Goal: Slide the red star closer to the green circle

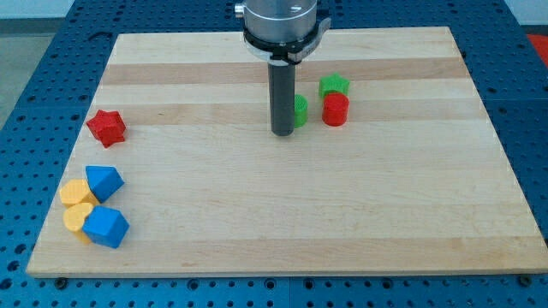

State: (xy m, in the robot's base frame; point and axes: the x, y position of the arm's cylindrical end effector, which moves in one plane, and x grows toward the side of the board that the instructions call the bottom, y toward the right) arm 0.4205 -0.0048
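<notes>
The red star (107, 127) lies near the surface's (257, 214) left edge; the green circle (300, 110) sits touching my tip (283, 133) (no fingers are fitted); the tip should be brought round to the star's left side, then pushed rightward

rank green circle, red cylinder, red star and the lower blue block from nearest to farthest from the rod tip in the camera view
From my tip:
1. Green circle block, right beside it on the view's right.
2. Red cylinder block, further right.
3. Red star block, far left.
4. Lower blue block, bottom left.
</notes>
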